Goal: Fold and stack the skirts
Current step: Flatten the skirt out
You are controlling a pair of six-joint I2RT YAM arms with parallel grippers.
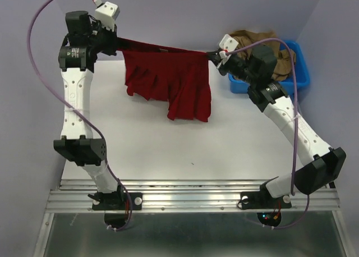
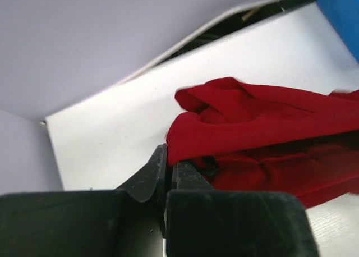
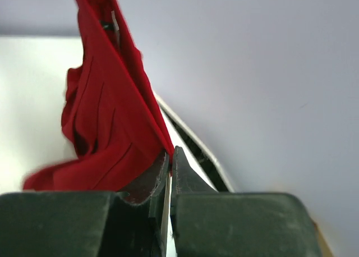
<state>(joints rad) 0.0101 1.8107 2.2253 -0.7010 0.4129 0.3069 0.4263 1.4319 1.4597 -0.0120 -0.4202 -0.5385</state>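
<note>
— Where do we stand?
— We hold the red skirt [image 1: 174,83] stretched over the far table [image 1: 146,145]. Our left gripper [image 1: 116,42] and right gripper [image 1: 212,56] each pinch 1 top corner. The tan skirt [image 1: 262,44] sits in the blue bin [image 1: 301,72], far right.
— Risk?
— Both pinches look thin. If we pull wider, a corner may slip and the cloth bunch.

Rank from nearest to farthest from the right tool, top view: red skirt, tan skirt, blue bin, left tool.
1. red skirt: pinched in the right tool, hanging to its left.
2. tan skirt and blue bin: just right of it, too close to separate.
3. left tool: far left, gripping the skirt's other end.
</note>
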